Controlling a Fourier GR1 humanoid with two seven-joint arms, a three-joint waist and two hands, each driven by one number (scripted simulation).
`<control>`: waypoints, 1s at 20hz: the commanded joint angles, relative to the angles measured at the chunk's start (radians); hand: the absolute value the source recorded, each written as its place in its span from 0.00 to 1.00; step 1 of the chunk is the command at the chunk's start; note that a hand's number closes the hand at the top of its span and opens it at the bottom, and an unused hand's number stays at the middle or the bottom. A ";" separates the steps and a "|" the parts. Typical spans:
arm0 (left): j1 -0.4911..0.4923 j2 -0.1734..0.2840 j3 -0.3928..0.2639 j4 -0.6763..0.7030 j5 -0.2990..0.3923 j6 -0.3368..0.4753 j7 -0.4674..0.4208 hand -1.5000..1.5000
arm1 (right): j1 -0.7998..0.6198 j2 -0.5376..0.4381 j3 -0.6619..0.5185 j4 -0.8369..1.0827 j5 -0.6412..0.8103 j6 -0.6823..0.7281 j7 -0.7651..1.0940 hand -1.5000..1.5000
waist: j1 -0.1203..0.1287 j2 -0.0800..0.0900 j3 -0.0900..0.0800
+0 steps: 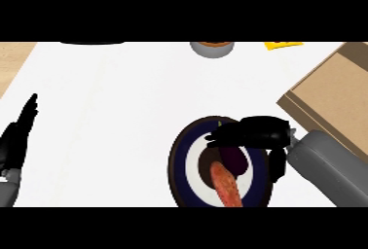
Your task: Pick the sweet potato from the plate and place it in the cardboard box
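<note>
The right hand is held over the plate, its forearm slanting in from the lower right; its fingers are curled, nothing seen held; the sweet potato lies on the plate just below those fingertips; the box sits behind the hand; the left hand rests open, fingers straight.

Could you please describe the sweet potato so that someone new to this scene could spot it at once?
Find the round dark-rimmed plate at the counter's near edge, below the right hand. The sweet potato is the long orange-red piece, unlike the darker purple vegetable touching its far end.
</note>
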 commanded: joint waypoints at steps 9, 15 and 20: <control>0.046 -0.069 0.045 -0.027 -0.069 -0.026 -0.021 0.50 | 0.065 0.127 -0.044 -0.083 0.198 0.118 0.095 0.00 | -0.005 -0.001 0.000; 0.044 -0.085 0.060 -0.106 -0.111 -0.037 0.069 0.50 | 0.106 0.170 -0.071 -0.078 0.282 0.120 0.057 0.00 | -0.003 -0.001 0.001; -0.020 -0.102 0.080 -0.016 -0.114 -0.064 0.048 0.50 | 0.119 0.182 -0.070 -0.070 0.268 0.149 0.005 0.00 | -0.005 0.001 0.001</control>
